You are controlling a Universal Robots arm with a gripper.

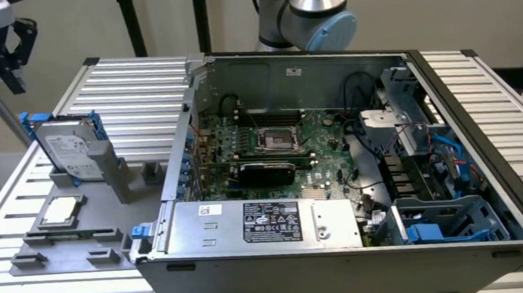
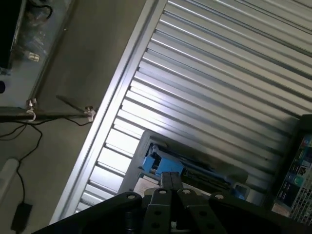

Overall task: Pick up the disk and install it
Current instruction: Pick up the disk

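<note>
We count one disk [image 1: 66, 148], upright in one grey stand [image 1: 106, 172], beside one chip [image 1: 59, 210] and one open case [image 1: 311, 70]. Our gripper [image 2: 170, 181] hangs above the disk, fingers together, empty. Ribbed metal table [image 1: 138, 86]; beige wall [image 1: 454, 2].

Disk [image 1: 66, 152] upright in stand [image 1: 109, 176], at exterior view's left of computer case [image 1: 311, 65]

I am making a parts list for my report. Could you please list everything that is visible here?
disk: one, silver in blue frame, upright in grey stand, exterior view's left
chip: one, silver, on grey tray near the disk
case: one, grey, open, centre
board: one, green, inside case
table: one, silver, ribbed, under all
arm: one, grey, behind case
gripper: one, black, shut, above the disk
</note>
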